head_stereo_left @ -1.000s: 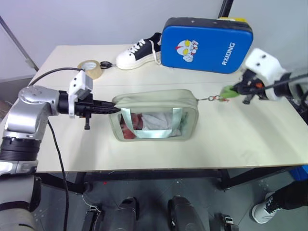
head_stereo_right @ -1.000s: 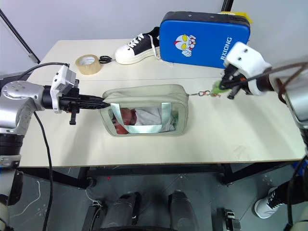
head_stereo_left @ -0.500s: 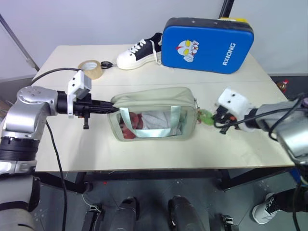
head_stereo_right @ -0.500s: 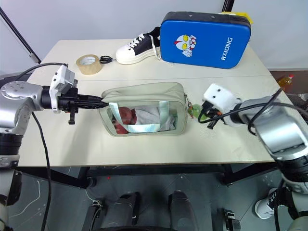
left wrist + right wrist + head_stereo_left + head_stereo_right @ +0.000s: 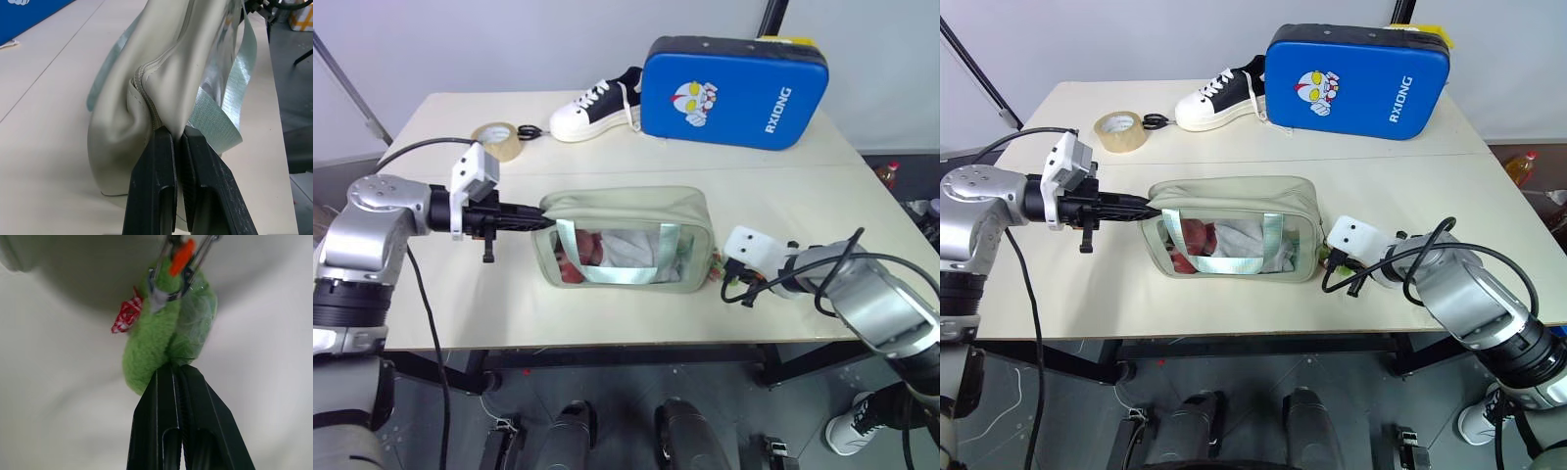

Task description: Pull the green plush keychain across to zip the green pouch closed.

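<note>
Firmly clamped — right gripper [image 5: 177, 369] pinches green plush keychain [image 5: 168, 333].

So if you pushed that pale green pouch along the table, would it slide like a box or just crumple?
Probably crumple. The green pouch looks like soft fabric: its end puckers where the left hand pinches it. It seems light and partly filled, since clothing shows through the clear window, so it may sag rather than hold its shape. The flat base probably won't roll.
</note>
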{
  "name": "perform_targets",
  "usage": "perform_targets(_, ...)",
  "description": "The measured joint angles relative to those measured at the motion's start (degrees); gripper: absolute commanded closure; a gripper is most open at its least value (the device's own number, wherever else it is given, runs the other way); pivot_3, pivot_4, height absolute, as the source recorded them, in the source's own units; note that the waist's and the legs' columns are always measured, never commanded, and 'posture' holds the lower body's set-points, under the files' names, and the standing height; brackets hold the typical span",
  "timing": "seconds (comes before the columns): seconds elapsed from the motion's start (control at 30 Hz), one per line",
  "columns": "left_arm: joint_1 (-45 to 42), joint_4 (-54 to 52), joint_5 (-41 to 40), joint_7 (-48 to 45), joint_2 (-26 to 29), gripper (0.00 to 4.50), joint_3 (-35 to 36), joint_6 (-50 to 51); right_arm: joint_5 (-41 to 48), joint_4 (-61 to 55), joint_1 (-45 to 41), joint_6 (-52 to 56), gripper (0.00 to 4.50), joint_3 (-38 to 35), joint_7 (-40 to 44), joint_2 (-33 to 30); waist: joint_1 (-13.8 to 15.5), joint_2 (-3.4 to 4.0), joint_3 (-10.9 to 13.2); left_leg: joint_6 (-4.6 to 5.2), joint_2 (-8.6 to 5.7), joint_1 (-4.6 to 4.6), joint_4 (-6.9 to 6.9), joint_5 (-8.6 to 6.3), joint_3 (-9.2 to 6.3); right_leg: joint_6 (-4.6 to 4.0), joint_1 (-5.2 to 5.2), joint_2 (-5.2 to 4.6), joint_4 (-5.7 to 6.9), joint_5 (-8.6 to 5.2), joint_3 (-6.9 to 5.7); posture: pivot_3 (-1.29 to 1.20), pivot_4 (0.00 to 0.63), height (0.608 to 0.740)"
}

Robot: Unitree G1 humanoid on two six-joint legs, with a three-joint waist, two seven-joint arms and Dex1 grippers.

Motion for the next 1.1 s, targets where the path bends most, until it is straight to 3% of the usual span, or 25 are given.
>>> perform_targets(0.1,0.0,-0.1,0.0,0.0,0.0,4.50,0.0,0.0,2.9,1.6,-3.0,0.6,4.44,-5.8,1.4,1.3,0.0,0.00,0.0,0.00,0.00,0.00,0.00,0.00,0.00,0.00,0.01,0.00,0.00,0.00,0.00,0.00,0.150,0.695)
perform_targets(0.37,-0.3,-1.3,0.0,0.1,0.0,4.50,-0.2,1.1,12.1,2.5,-7.5,1.5,0.66,-18.6,6.7,1.7,0.2,0.00,0.0,0.00,-0.01,0.00,-0.01,0.00,-0.04,0.00,0.07,-0.01,-0.05,0.00,-0.04,0.00,0.150,0.695)
perform_targets(0.4,-0.4,-1.5,0.0,0.1,0.0,4.50,-0.2,1.2,13.4,2.6,-7.0,0.7,0.66,-19.6,7.9,1.2,0.2,-0.01,0.0,0.01,-0.01,0.00,-0.01,0.00,-0.04,0.00,0.07,-0.01,-0.06,0.00,-0.04,0.00,0.150,0.695)
perform_targets(0.5,-0.4,-2.2,-0.2,0.2,0.0,3.53,-0.2,2.6,15.7,3.1,-5.6,-1.6,0.62,-22.4,10.6,0.2,0.1,-0.01,0.0,0.01,-0.02,0.00,0.00,-0.01,-0.03,0.00,0.07,-0.01,-0.06,0.00,-0.04,0.00,0.150,0.695)
perform_targets(0.63,-0.3,-4.1,-3.0,-0.3,1.1,1.59,0.3,6.3,18.6,4.3,-4.6,-5.6,0.62,-25.6,14.1,-0.4,0.0,-0.02,0.0,0.01,0.01,0.00,-0.01,-0.01,-0.03,0.00,0.06,0.01,-0.05,0.00,-0.04,0.00,0.150,0.695)
perform_targets(0.73,0.4,-5.3,-5.5,-1.8,5.3,0.10,3.9,8.0,20.2,4.7,-3.3,-8.3,0.62,-27.1,16.5,-1.7,-0.1,-0.02,0.0,0.03,0.03,0.00,-0.03,-0.02,-0.02,0.00,0.05,0.01,-0.08,0.00,-0.04,0.00,0.150,0.695)
perform_targets(0.83,1.9,-6.1,-8.0,-2.4,9.2,0.04,9.0,9.3,21.6,4.7,-2.0,-11.1,0.62,-29.4,18.9,-3.0,0.1,0.00,0.0,0.03,0.04,0.00,-0.03,-0.02,-0.02,0.00,0.08,-0.02,-0.12,-0.01,-0.04,0.00,0.150,0.695)
perform_targets(1.1,12.6,-7.3,-10.4,0.3,10.9,0.04,16.3,11.3,21.8,3.2,8.6,-20.5,0.62,-32.7,21.3,-3.2,0.3,0.00,0.0,0.05,0.10,0.03,-0.04,-0.03,-0.04,0.00,0.26,-0.06,-0.38,-0.01,-0.06,0.00,0.150,0.695)
